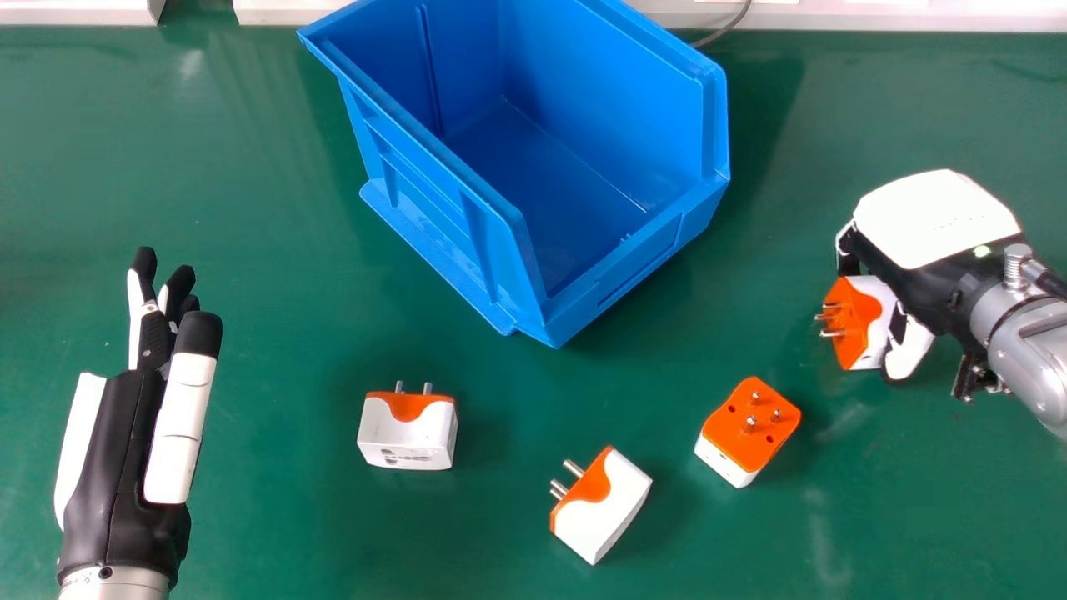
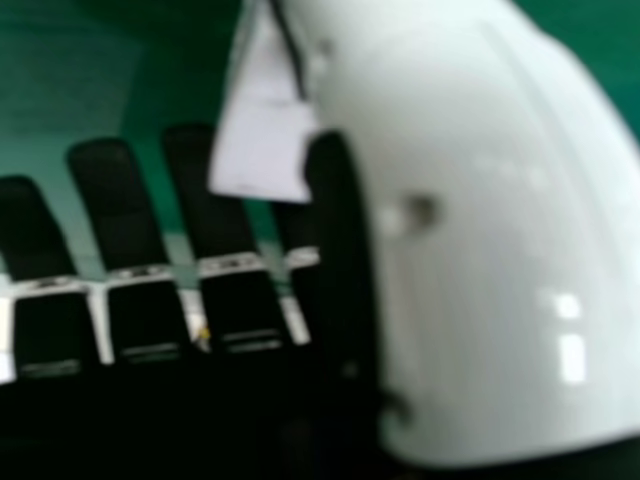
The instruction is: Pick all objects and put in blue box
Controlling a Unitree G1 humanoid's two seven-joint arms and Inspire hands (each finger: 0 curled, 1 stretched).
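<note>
Glossy green tabletop [image 1: 275, 533], ribbed blue box [image 1: 433, 217], right hand [image 1: 929, 229] gripping pronged adapter [image 1: 852, 323], left hand [image 1: 121, 467] relaxed

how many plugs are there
4: left plug, middle plug and right plug on the table, fourth plug in the right hand. The box's near walls may hide more.

There are four boxy orange-and-white plastic plug adapters with metal pins (yes, four): a left adapter [image 1: 408, 442], a near adapter [image 1: 600, 510], and two on the right, a nearer adapter [image 1: 750, 425] and a farther adapter [image 1: 852, 323]. One open-topped blue plastic box [image 1: 613, 100], one thin grey cable [image 1: 727, 30].
</note>
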